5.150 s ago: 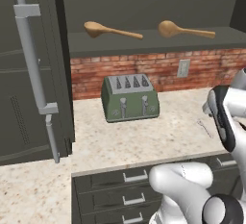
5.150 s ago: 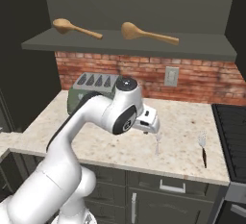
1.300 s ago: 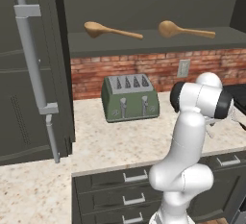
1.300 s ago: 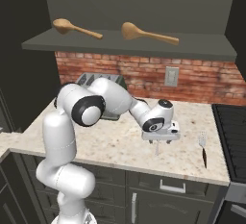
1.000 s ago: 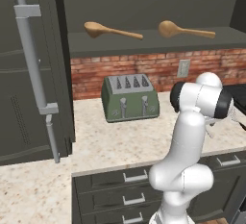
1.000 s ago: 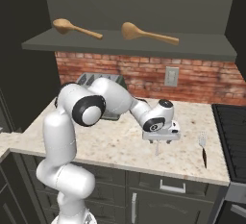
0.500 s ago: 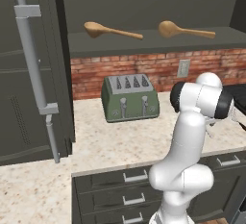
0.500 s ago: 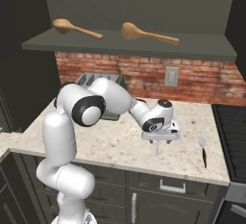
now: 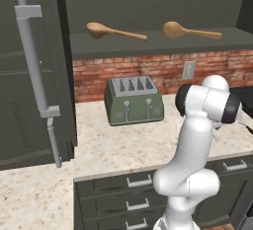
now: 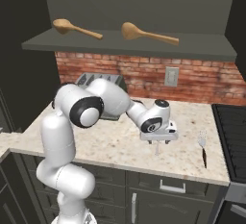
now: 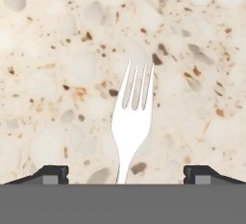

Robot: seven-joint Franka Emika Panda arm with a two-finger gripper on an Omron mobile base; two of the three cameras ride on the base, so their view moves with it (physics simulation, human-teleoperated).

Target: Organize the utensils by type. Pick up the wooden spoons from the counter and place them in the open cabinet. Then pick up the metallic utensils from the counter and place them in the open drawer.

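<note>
A small silvery metal fork [image 11: 133, 117] lies flat on the beige speckled stone-look counter [image 10: 115, 143], its tines pointing away from the hand camera and its handle running down between the two dark fingertips [image 11: 50, 174]. The pincer [image 10: 157, 146] stands wide, a fingertip on either side of the fork and neither touching it; it holds nothing. In the right base view it points straight down at the counter near the front edge, with the fork a thin pale sliver beneath it.

A second piece of cutlery, a fork with a silvery head and a dark reddish-brown handle [image 10: 203, 149], lies on the counter to the right, near the black stovetop [image 10: 233, 134] and apart from the pincer.

The two light-brown wooden spoons lie on the wide flat shelf of the dark grey-green cabinet [image 9: 158, 49]: the left spoon [image 9: 114, 31] and the right spoon [image 9: 189, 30], well apart, bowls to the left. The tall cabinet door with a long silver bar handle [image 9: 35, 71] is shut at the left.

A green four-slot toaster [image 9: 133, 99] sits on the counter against the red brick wall [image 9: 148, 68].
</note>
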